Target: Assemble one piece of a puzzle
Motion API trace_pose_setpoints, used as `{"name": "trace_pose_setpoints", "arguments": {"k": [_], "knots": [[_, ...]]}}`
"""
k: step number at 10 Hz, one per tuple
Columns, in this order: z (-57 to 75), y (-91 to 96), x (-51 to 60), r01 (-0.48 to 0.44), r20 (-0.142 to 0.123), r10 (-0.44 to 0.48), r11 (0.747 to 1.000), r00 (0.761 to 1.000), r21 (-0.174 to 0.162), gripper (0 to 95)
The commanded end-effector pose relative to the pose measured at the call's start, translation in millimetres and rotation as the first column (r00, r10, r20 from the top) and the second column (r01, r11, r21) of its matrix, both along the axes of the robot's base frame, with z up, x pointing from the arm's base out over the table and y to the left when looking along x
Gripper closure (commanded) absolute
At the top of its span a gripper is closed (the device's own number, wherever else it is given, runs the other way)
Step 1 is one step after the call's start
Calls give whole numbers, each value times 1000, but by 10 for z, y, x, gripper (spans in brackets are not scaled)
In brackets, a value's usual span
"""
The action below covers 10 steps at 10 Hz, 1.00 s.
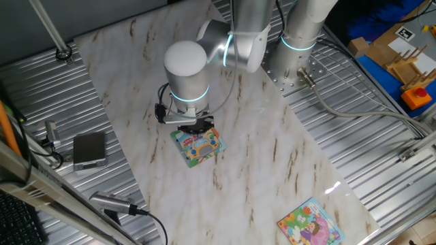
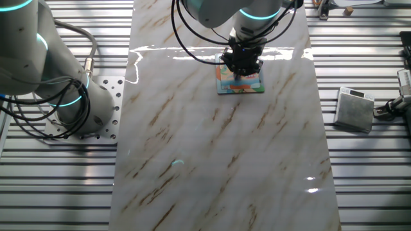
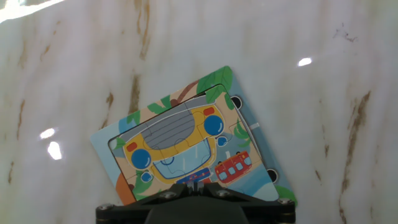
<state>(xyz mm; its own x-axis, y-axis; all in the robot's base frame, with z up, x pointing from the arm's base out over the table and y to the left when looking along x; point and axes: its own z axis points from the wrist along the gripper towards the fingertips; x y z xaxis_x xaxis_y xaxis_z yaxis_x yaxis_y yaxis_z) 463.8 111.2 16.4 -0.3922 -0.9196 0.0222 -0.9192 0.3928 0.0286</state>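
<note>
One tool (image 1: 196, 126) is held low over one blue-bordered puzzle (image 1: 198, 145) on the marbled surface (image 1: 272, 156); it is closed, the piece is unseen; a second puzzle (image 1: 310, 223) lies well apart

A white marble-patterned table (image 1: 272, 156) with brown streaks carries the puzzle (image 1: 197, 146), which lies flat and skewed near its middle. A second puzzle (image 1: 310, 224) with a pink-purple figure lies flat at one corner of the table, well apart from the first.
</note>
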Motion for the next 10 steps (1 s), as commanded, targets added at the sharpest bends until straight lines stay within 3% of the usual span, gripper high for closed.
{"name": "trace_pose_setpoints", "arguments": {"k": [1,5,10], "knots": [[42,-2,15,0,-7,0,1000,1000,1,950],[158,-186,202,-20,-10,20,1000,1000,2,950],[122,-488,304,-36,-7,36,999,999,4,950]]}}
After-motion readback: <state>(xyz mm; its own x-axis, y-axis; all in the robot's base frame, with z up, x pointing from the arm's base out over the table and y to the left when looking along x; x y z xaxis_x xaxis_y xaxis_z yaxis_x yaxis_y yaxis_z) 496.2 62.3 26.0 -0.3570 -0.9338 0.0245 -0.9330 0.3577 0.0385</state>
